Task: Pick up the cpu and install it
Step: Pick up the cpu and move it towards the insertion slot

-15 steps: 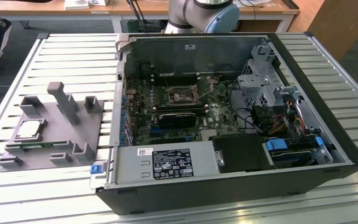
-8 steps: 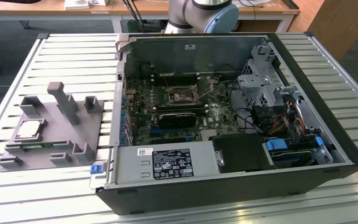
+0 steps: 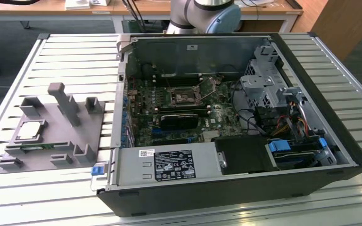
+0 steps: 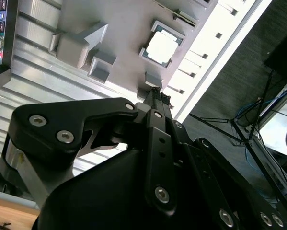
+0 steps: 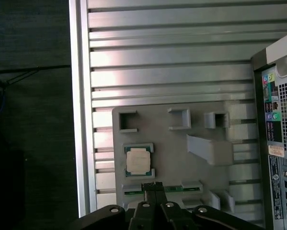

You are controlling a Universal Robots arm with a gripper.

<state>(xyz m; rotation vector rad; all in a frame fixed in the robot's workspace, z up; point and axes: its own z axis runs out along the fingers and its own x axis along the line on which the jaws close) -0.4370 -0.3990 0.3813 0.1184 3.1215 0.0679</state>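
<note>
The cpu (image 3: 30,130) is a small silver square lying flat in its recess on the grey holder block (image 3: 55,136), at the exterior view's left, beside the open computer case (image 3: 231,188). Both wrist views look down on the cpu (image 5: 137,160) (image 4: 161,48) from well above. My gripper (image 5: 153,186) (image 4: 156,93) hangs high over the holder block (image 5: 172,148), its black fingertips pressed together with nothing between them. In the first wrist view the tips line up close beside the cpu, over a green memory stick (image 5: 169,189). The dark motherboard socket (image 3: 184,97) sits inside the case.
The holder block has upright posts (image 3: 64,101) and small pockets. The case stands on a slatted metal table (image 3: 74,56), whose edge (image 5: 81,120) borders dark floor. Cables, a drive cage (image 3: 263,84) and a power supply (image 3: 168,165) crowd the case interior.
</note>
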